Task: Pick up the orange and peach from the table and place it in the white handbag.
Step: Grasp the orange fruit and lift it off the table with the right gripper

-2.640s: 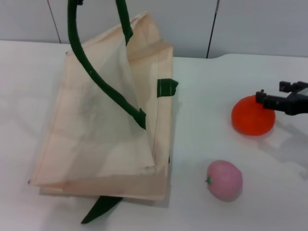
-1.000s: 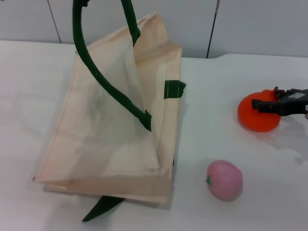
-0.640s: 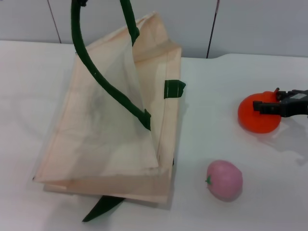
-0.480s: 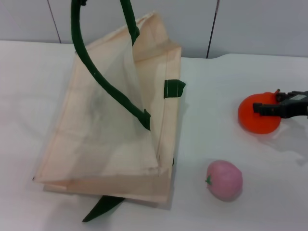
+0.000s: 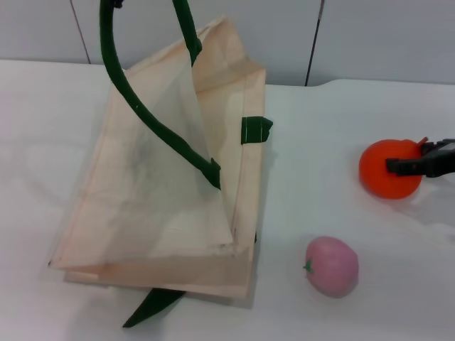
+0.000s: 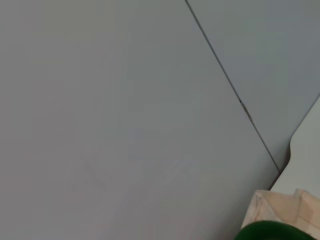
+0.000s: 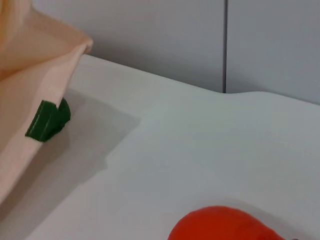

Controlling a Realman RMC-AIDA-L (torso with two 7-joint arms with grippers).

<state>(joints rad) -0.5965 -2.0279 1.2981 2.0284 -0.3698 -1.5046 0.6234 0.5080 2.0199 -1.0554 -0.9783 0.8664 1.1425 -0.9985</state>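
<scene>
1. Head view shows nearest the pale pink, rounded, matte toy peach point(image 5: 332, 266) with its small green stem tip; it lies alone on the white table point(image 5: 313, 213), near the front edge
2. To the left of it lies the large cream fabric handbag point(image 5: 163, 206), with one dark green strap handle point(image 5: 146, 106) lifted up and out of the picture
3. Farther back on the right rests the bright orange round toy fruit point(image 5: 389, 168) on the table
4. The black right gripper point(image 5: 426, 165) touches the orange at its right side; I cannot tell if its fingers are open or closed
5. Left gripper is not visible
</scene>
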